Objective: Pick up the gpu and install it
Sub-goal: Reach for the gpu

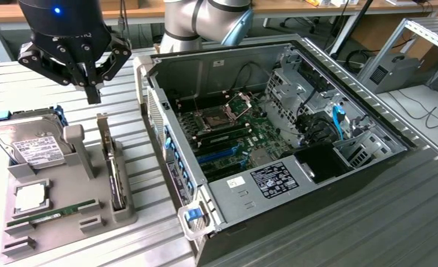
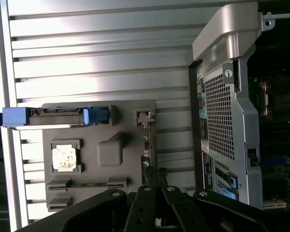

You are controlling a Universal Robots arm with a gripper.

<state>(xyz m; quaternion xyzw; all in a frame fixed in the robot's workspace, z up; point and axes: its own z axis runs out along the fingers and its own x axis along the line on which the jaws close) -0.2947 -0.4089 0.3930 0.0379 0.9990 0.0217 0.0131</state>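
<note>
black hand [image 1: 92,95] | closed, pointing down | hovering above gpu [image 1: 113,169]

Robotics lab — slatted aluminium bench [image 1: 397,222], opened computer case [image 1: 203,67], wooden desks [image 1: 293,8] behind

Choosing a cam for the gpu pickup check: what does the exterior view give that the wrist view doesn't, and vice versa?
Exterior adds: the labelled face of the hard drive, the arm's elbow joint, the blue cable inside the case. Wrist adds: the case's rear grille, face-on. Shared: the grey holder tray, the gpu standing on edge in it, the shut gripper above the gpu, apart from it.
</note>
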